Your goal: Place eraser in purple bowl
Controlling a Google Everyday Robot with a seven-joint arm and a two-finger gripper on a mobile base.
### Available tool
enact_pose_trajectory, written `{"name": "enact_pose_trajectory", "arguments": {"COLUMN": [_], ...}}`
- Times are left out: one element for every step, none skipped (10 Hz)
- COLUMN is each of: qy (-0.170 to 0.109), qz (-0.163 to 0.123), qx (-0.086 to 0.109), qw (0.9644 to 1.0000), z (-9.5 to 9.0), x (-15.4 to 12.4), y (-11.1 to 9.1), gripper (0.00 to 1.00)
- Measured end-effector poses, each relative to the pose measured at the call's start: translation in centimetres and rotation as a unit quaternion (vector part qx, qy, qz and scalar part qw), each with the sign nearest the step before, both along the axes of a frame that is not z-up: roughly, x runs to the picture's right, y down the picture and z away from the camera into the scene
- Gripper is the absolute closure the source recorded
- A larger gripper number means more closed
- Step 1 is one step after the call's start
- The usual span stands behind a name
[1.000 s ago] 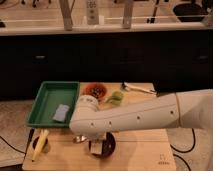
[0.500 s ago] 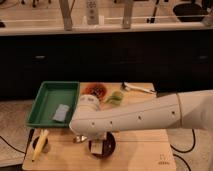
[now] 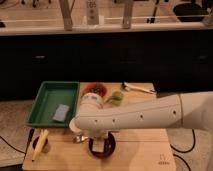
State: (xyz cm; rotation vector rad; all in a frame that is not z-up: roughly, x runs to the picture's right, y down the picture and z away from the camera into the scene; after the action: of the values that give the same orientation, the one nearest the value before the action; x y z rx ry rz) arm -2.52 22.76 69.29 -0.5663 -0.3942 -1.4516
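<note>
The purple bowl (image 3: 102,146) is very dark and sits on the wooden table (image 3: 145,152) near its front edge. My white arm reaches in from the right, and my gripper (image 3: 100,142) hangs from the wrist straight down over the bowl. A small pale shape (image 3: 99,147) at the bowl's opening is part of my gripper. I cannot tell whether the eraser is held or lying in the bowl. The arm hides the table just behind the bowl.
A green tray (image 3: 46,95) at the left holds a flat grey-blue rectangle (image 3: 61,113). A reddish-brown bowl (image 3: 95,91), a small green bowl (image 3: 116,98) and a white utensil (image 3: 138,88) stand at the back. A yellow banana (image 3: 40,145) lies front left.
</note>
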Motion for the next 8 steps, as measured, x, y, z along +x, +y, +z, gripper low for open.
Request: {"name": "enact_pose_trajectory", "arguments": {"qy": [0.000,0.002,0.007,0.010,0.012,0.015,0.018,0.020], "qz": [0.001,0.002,0.002,0.002,0.001,0.000,0.001,0.003], "qx": [-0.001,-0.003,-0.005,-0.006,-0.009,-0.011,-0.013,-0.014], "qw": [1.0000,1.0000,1.0000,0.9999,0.9999,0.9998,0.9998,0.9997], "z": [0.3,0.5,0.8,0.9,1.1,1.2,1.4,1.5], "x": [-0.1,-0.1,0.1,0.2,0.1,0.1,0.3,0.5], "y": [-0.1,-0.2,-0.3,-0.3,-0.3,-0.3,-0.2,-0.1], "gripper": [0.37,0.27,0.20,0.20,0.20,0.20,0.20,0.20]}}
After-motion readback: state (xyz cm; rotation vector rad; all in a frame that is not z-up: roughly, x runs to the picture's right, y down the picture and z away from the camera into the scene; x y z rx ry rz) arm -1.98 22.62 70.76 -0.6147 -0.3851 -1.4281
